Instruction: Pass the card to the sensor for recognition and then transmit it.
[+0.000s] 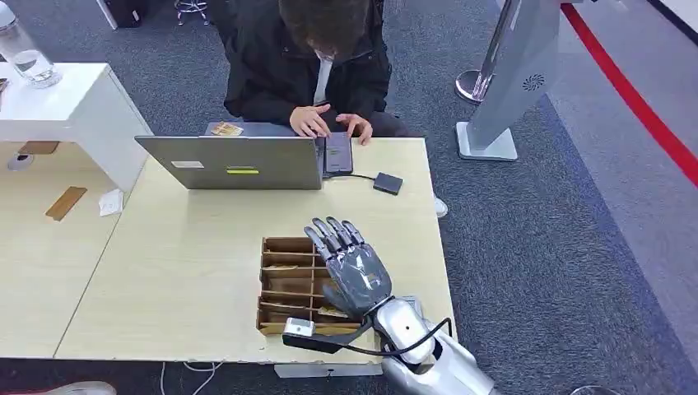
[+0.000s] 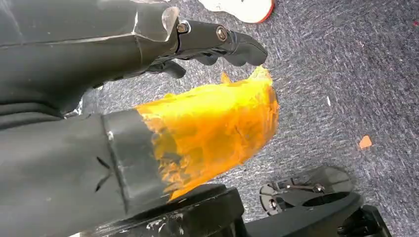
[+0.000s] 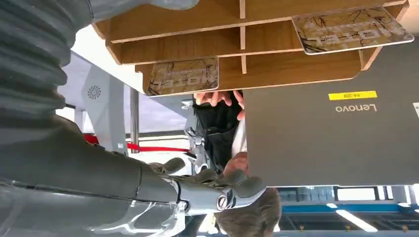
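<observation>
A wooden card rack (image 1: 284, 242) with several slots sits near the table's front edge. Patterned cards lie in its slots, one (image 3: 183, 76) in a far slot and one (image 3: 351, 28) in another column. My right hand (image 1: 350, 267) hovers over the rack's right column with its fingers straight and apart, holding nothing; its fingers (image 3: 232, 186) point toward the laptop. A small black sensor box (image 1: 388, 183) lies on the table beyond the rack, cabled toward the laptop. My left hand (image 2: 212, 39) hangs over the carpet with an orange-wrapped thumb (image 2: 212, 128) and holds nothing.
A grey laptop (image 1: 234, 162) stands at the table's far side, back toward me. A person sits behind it with both hands at a phone (image 1: 337, 152). A white shelf (image 1: 78, 103) with a glass (image 1: 33, 66) stands at the left, a grey stand (image 1: 506, 82) at the right.
</observation>
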You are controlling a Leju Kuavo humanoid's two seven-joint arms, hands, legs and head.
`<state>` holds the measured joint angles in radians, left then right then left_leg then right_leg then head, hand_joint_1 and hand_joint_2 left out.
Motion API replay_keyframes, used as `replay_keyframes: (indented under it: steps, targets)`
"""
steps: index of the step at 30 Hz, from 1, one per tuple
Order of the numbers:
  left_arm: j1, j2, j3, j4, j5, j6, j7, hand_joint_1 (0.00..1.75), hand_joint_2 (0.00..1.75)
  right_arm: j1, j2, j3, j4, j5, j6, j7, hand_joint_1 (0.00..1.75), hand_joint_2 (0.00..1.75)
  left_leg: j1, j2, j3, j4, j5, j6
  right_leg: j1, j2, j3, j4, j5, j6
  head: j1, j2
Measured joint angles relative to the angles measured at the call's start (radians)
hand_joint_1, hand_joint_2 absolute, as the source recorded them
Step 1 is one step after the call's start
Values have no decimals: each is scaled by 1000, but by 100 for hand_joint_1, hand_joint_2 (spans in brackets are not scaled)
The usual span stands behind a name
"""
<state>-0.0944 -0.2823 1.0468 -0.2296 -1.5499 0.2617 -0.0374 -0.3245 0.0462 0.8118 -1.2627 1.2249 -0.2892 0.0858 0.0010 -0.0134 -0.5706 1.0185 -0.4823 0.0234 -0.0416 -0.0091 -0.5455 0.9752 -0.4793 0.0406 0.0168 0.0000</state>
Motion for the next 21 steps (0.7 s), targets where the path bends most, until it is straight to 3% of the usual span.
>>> replay_keyframes:
  steps: [9,21]
  targets:
    - [0,0,0,0,0,0,0,0,0,0,0,-4,0,1,2,2,14,175,0,0,0,0,0,0,0,0,0,0,0,0,0,0]
    - [-2,0,-5,0,-2,-2,4,0,0,-19,0,-23,14,-5,16,8,30,175,0,0,0,0,0,0,0,0,0,0,0,0,0,0]
